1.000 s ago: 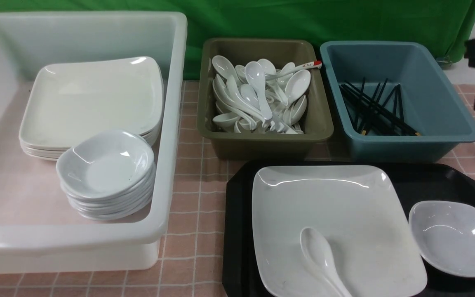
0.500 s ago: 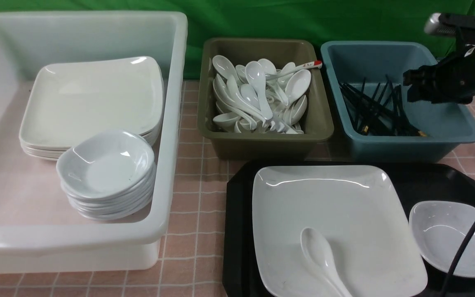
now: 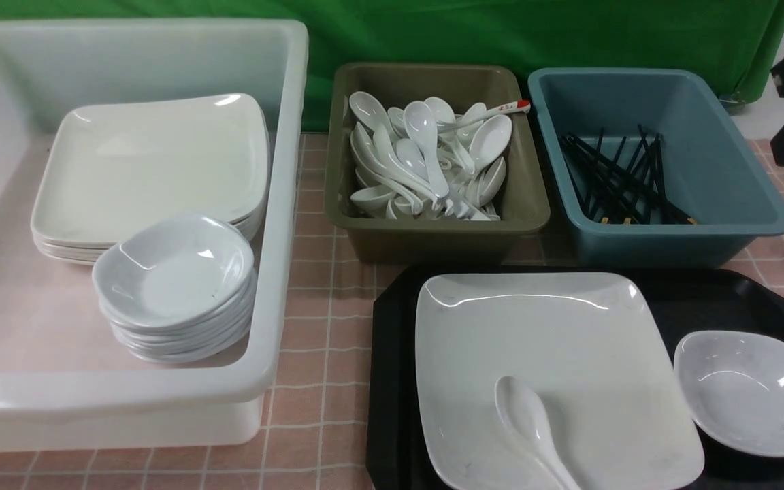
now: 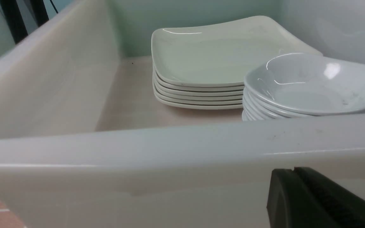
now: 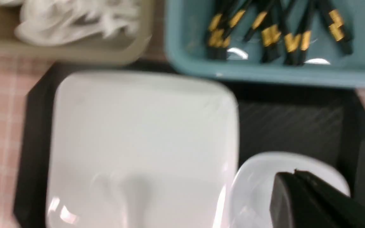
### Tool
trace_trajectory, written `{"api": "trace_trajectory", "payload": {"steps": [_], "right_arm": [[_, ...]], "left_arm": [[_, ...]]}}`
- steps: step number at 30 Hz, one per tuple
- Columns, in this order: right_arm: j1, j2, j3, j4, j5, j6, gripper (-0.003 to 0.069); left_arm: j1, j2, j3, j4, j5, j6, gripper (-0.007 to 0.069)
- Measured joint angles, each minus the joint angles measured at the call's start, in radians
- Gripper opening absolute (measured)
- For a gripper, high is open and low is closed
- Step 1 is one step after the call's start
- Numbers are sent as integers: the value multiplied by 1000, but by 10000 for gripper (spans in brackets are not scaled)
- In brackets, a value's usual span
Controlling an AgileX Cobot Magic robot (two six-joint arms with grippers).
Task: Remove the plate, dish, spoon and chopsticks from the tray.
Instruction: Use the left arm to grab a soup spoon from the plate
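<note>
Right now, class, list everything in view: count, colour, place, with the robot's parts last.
tray: one, black, front right.
plate: one, white, on the tray.
spoon: one, white, on the plate.
dish: one, white, on the tray.
chopsticks: several, black and gold, in the blue bin.
blue bin: one, blue, behind the tray.
olive bin: one, olive, beside the blue bin.
heaped spoons: many, white, in the olive bin.
tub: one, white, left.
stacked plates: several, white, in the tub.
stacked dishes: several, white, in the tub.
left gripper: one, black, shut, outside the tub.
right gripper: one, black, shut, raised at far right.
</note>
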Motion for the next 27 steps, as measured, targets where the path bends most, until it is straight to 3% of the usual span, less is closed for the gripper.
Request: {"api": "trace_trajectory", "payload": {"steps": [12,14,15,17,19,21,27], "right_arm": [[105,-630,584,8,-123,-1,33],[105,-692,641,7,-141,-1,35],[105,-750,693,7,-160,-1,38],[105,-827,762,5,-182,-1,42],[105,-862,793,5,-196,-1,42],[105,-948,869,5,-238,-1,44],[105,-1008,943,5,-277,-1,58]], "left_arm": [[0,0,0,37,-18,1,23],[0,0,0,-40,-52,-45,23],[0,0,0,-214,-110,-148,23],[0,0,0,-419,-170,-280,23],[0,0,0,-530,-200,-341,23],[0,0,0,-722,-262,-438,23],[0,0,0,-698,-340,-463,23]]}}
